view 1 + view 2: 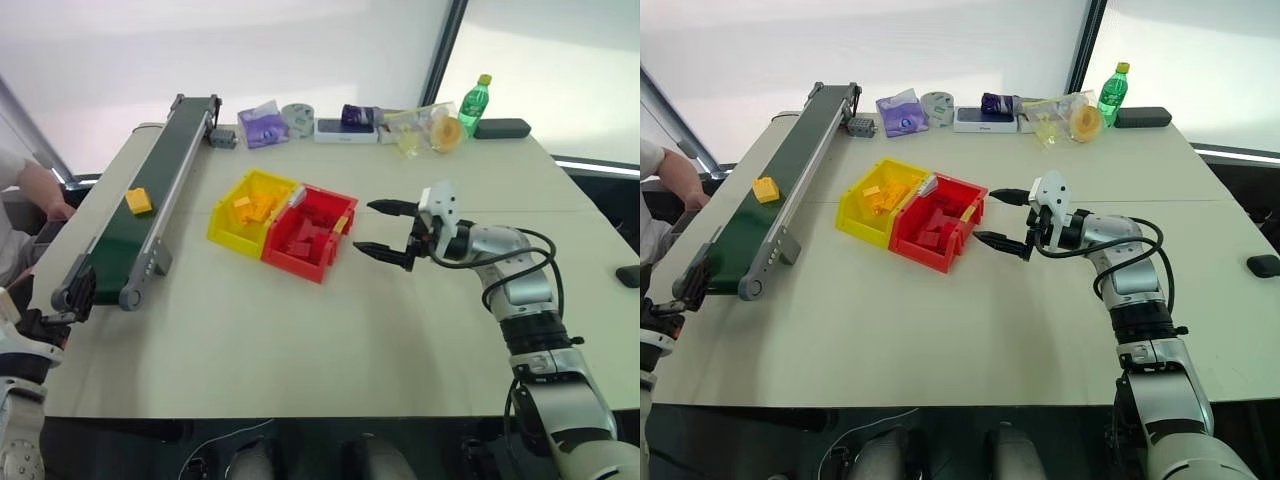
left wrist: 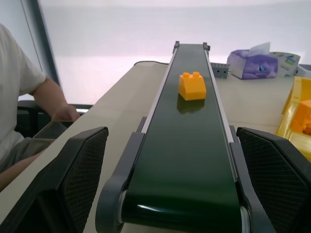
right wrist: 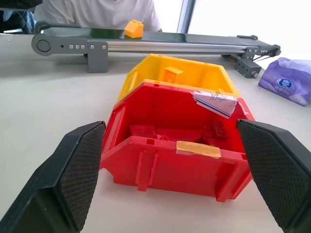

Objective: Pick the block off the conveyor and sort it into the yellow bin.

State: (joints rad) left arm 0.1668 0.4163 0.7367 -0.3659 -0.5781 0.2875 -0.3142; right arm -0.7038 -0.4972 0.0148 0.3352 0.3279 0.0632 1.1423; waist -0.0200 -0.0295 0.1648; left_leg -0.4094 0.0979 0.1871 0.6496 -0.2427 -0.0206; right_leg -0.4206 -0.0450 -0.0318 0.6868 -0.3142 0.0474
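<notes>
The block (image 2: 192, 86) is glossy moulded plastic with studs on top. The conveyor (image 2: 187, 145) has a smooth dark belt with a faint sheen between matt grey metal rails. The yellow bin (image 1: 252, 210) and red bin (image 3: 180, 145) are shiny hard plastic; the red one bears paper tape. The end effector pads (image 3: 77, 170) look matt black, finely cross-hatched. The table (image 1: 330, 330) is smooth and matt.

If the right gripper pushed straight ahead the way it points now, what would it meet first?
Most likely the red bin: the open right gripper faces its front wall across bare table. The yellow bin sits behind it, so it would come second.
</notes>
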